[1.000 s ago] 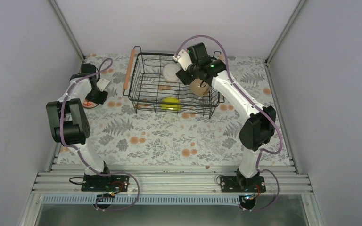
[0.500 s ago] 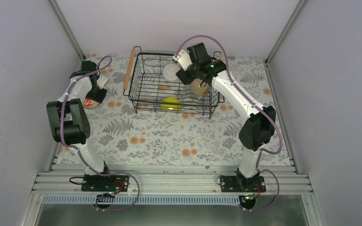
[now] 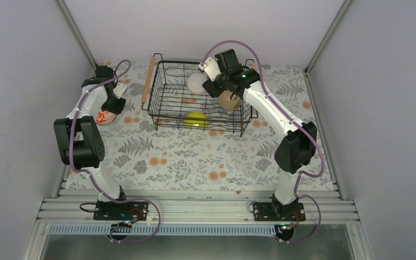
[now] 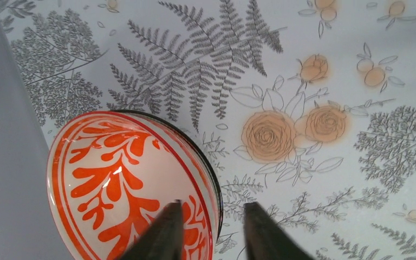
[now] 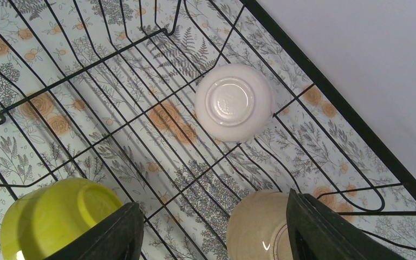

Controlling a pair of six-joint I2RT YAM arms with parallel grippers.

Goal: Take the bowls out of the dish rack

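Observation:
A white bowl with a red-orange pattern [image 4: 114,184] [image 3: 103,116] stands upright on the table at the far left, outside the dish rack. My left gripper [image 4: 212,219] [image 3: 111,104] hovers open over its right rim, one finger above the inside and one outside, holding nothing. The black wire dish rack [image 3: 162,116] [image 5: 325,89] holds a white bowl [image 5: 233,103] [image 3: 196,82] bottom up, a tan bowl [image 5: 257,227] [image 3: 228,101] and a yellow-green bowl [image 5: 54,216] [image 3: 196,119]. My right gripper [image 5: 214,233] [image 3: 222,89] hangs open above the rack, the tan bowl just inside its right finger.
A wooden rod handle [image 3: 148,81] runs along the rack's left side. Grey walls stand close behind the rack and just left of the patterned bowl. The floral tablecloth [image 3: 195,157] stretches from the rack to the arm bases.
My left gripper has gone from shut to open, letting go of the patterned bowl's rim, and has lifted back a little. The right arm has not moved.

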